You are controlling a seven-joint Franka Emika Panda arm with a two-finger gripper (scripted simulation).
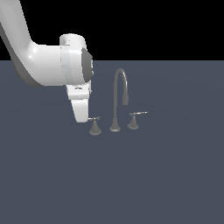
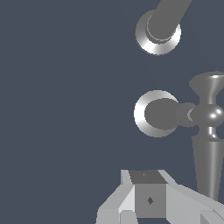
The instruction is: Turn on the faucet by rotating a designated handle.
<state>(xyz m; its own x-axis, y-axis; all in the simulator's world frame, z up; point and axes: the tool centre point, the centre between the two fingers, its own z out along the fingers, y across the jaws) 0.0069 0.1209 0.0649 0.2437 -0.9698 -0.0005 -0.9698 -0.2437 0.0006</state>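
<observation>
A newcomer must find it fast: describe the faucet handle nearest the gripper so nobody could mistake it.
Find the tall gooseneck spout. Two lever handles flank it; take the handle on the exterior view's left. Only this one has the white gripper right at its lever, while the other handle stands alone.

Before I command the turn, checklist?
1. End effector is beside the handle on the exterior view's left: ok.
2. Contact with the lever: cannot tell, since the end effector hides its tip in the exterior view.
3. Jaws open or shut: cannot tell.
4. Spout stands apart from the arm: ok.
5. Other handle is clear of the arm: ok.
</observation>
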